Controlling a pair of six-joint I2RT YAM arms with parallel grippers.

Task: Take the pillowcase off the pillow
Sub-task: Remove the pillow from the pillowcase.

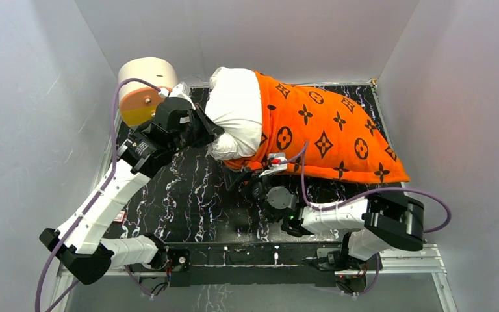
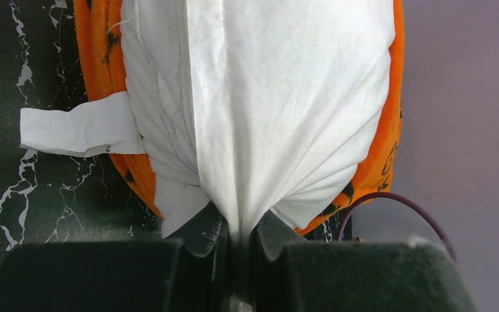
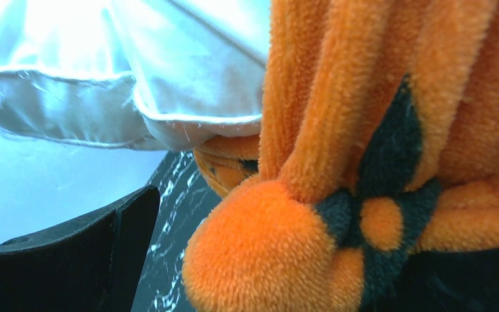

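The orange pillowcase [image 1: 328, 133] with black motifs covers the right part of the white pillow [image 1: 234, 107], whose left end sticks out bare. My left gripper [image 1: 203, 132] is shut on a pinch of the pillow's white fabric [image 2: 253, 97], with the pillowcase's orange rim [image 2: 107, 78] behind it. My right gripper [image 1: 261, 181] sits at the pillowcase's near open edge. In the right wrist view a bunched orange fold [image 3: 266, 247] lies between its jaws. The left finger [image 3: 104, 250] stands apart from the fold, and the right finger is mostly hidden behind the fold.
A cream-and-orange cylinder [image 1: 144, 88] lies at the back left, close to my left arm. White walls close in the black marbled floor [image 1: 188, 195] on three sides. A white label [image 2: 71, 130] hangs from the pillow. A purple cable [image 2: 396, 203] loops nearby.
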